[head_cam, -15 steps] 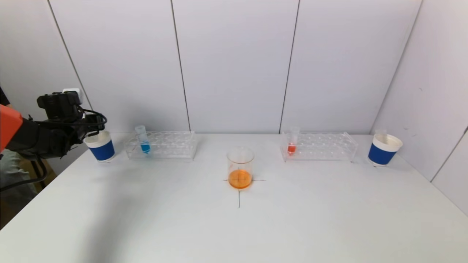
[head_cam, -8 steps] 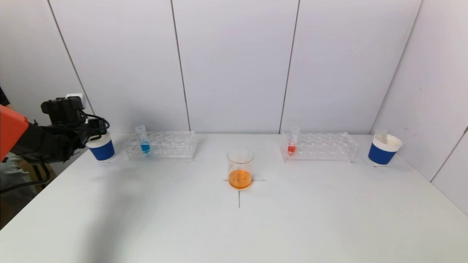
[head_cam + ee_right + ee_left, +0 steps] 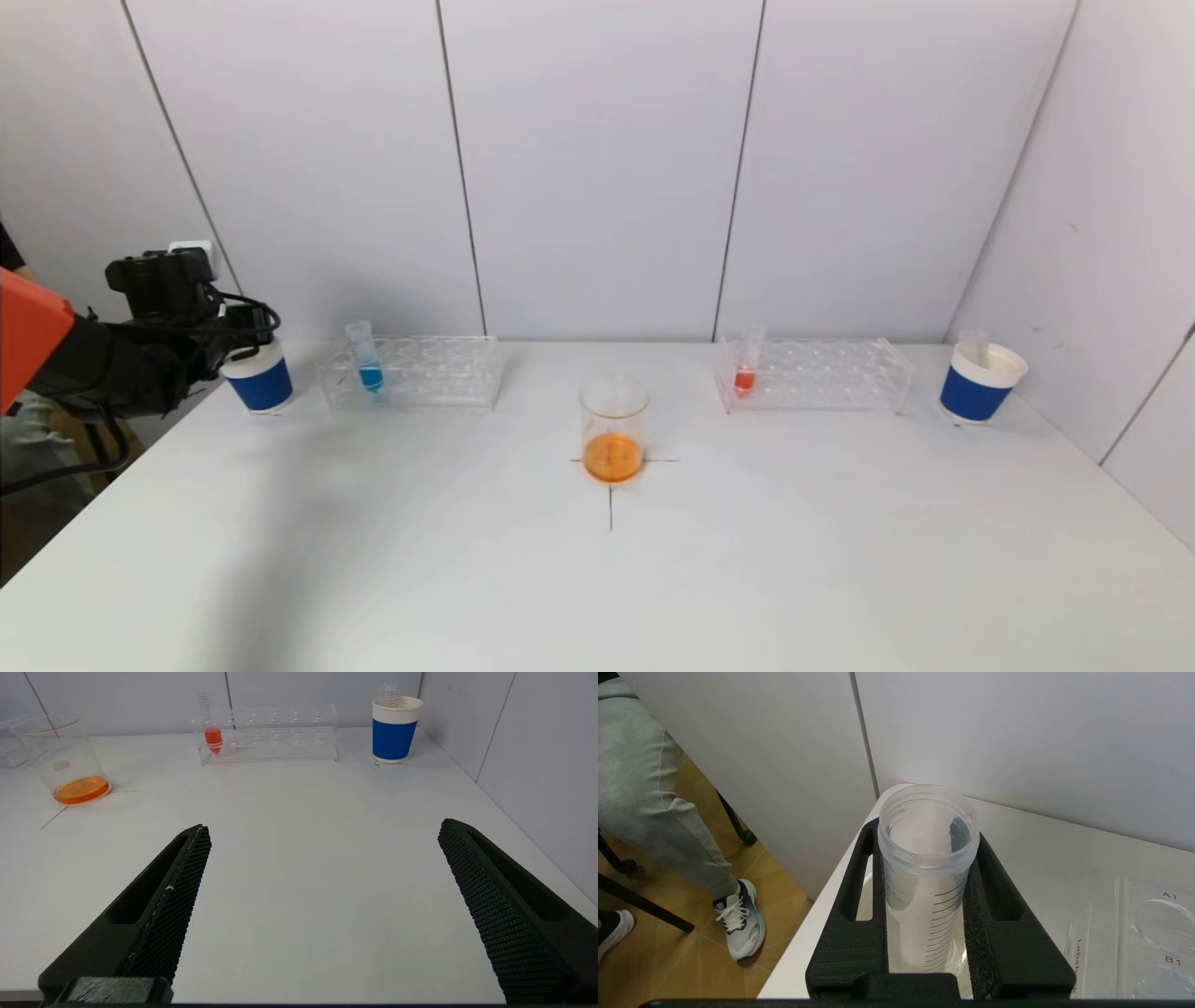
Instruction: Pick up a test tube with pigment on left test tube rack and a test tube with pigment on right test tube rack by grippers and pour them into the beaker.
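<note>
Left wrist view: left gripper (image 3: 927, 896) clamps an empty clear test tube (image 3: 927, 858), upright, directly over the left paper cup (image 3: 259, 375). Judgement: lower it straight into the cup before letting go. Blue-pigment tube (image 3: 364, 359) stands in the left rack (image 3: 439, 373) just beyond. Right gripper (image 3: 322, 896) wide apart, holding nothing; beaker (image 3: 613, 425) well off.

Counted on the tabletop (image 3: 597, 597): four test tubes, two racks, two cups, one beaker.

One empty test tube (image 3: 927, 868) sits clamped in the left hand (image 3: 924, 891), directly over one blue paper cup (image 3: 259, 378); just beyond that hand, one rack (image 3: 411, 373) carries one blue-filled tube (image 3: 366, 359). Farther off stands one beaker (image 3: 613, 429) of orange liquid, then a second rack (image 3: 812, 373) with one red-filled tube (image 3: 746, 362), and a second blue paper cup (image 3: 978, 383) with one clear tube (image 3: 390, 690) inside.
</note>
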Robot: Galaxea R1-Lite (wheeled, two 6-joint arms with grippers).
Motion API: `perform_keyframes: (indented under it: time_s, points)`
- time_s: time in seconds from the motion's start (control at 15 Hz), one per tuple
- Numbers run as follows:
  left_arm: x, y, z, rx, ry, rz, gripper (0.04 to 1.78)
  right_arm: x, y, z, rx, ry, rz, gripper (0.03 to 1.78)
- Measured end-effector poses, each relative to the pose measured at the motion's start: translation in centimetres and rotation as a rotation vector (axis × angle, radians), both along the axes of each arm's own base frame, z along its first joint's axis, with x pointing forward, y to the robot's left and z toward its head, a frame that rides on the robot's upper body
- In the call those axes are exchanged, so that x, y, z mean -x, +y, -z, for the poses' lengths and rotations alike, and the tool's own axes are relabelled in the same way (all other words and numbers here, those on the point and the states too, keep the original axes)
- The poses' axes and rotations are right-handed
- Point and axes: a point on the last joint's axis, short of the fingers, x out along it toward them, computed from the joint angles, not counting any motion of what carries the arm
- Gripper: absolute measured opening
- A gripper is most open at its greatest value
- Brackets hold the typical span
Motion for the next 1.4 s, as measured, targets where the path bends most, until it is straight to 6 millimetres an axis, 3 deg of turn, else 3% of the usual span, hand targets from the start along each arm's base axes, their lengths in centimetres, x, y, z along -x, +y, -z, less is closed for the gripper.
perform_keyframes:
  time_s: [0.27, 0.47, 0.6, 0.8, 1.0, 1.2, 1.4]
  points:
    - [-0.01, 0.0, -0.07, 0.002, -0.007, 0.0, 0.47, 0.0, 0.0, 0.0, 0.0, 0.0, 0.0, 1.77]
    - [0.02, 0.04, -0.09, -0.002, -0.011, -0.001, 0.57, 0.0, 0.0, 0.0, 0.0, 0.0, -0.001, 1.77]
    - [0.03, 0.03, -0.12, -0.002, -0.012, -0.001, 0.78, 0.0, 0.0, 0.0, 0.0, 0.0, -0.001, 1.77]
    - [0.04, -0.02, -0.22, -0.003, -0.014, 0.0, 1.27, 0.0, 0.0, 0.0, 0.0, 0.0, 0.0, 1.77]
    - [0.07, -0.03, -0.22, -0.003, -0.014, 0.0, 1.63, 0.0, 0.0, 0.0, 0.0, 0.0, -0.001, 1.77]
    - [0.07, -0.03, -0.29, -0.002, -0.016, 0.0, 1.77, 0.0, 0.0, 0.0, 0.0, 0.0, -0.001, 1.77]
    - [0.18, -0.06, -0.7, -0.005, -0.024, 0.001, 1.78, 0.0, 0.0, 0.0, 0.0, 0.0, -0.001, 1.77]
